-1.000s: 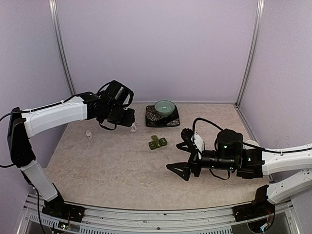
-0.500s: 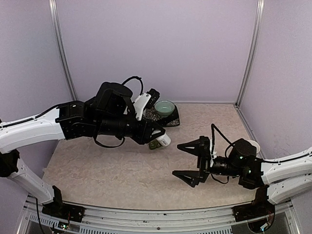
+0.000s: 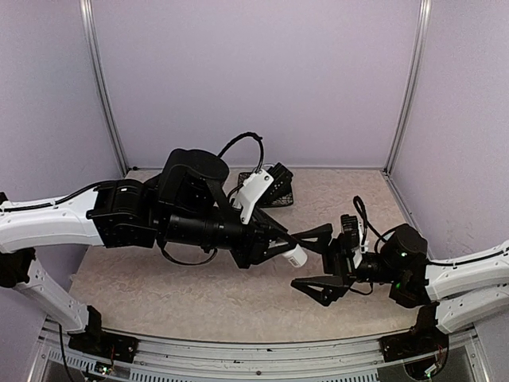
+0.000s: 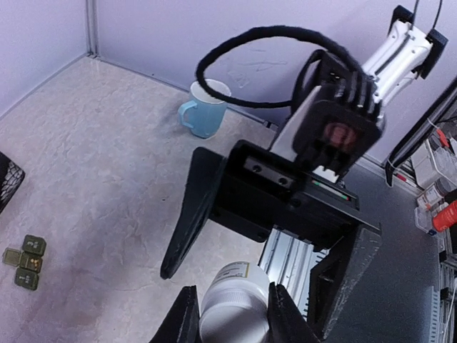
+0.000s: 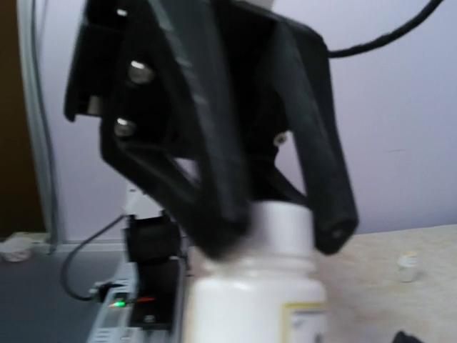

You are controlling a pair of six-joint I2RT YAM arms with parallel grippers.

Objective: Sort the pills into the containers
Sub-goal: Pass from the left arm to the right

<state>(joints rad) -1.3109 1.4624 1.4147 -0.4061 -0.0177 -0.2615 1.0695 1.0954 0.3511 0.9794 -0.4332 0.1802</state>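
**Operator:** So, which step am I in?

**Observer:** You are at the opening of the bottle, I think; no pill is out yet. Your left gripper (image 5: 278, 225) is clamped on the white pill bottle (image 4: 230, 307) and holds it in the air above the tabletop. The bottom end points at your right gripper (image 3: 296, 261), whose jaws stand wide apart.

**Operator:** And the containers?

**Observer:** The containers (image 4: 25, 256), the dark green strip, lie on the tabletop near the corner of the black tray (image 4: 6, 179), well apart from both grippers. Whether their lids are open, I cannot tell.

**Operator:** What does the next move call for?

**Observer:** You should bring the right jaws square around the bottle's body, close them firmly, then twist while your left holds the cap from turning. How deep the body sits between the jaws I cannot tell, so check before you close.
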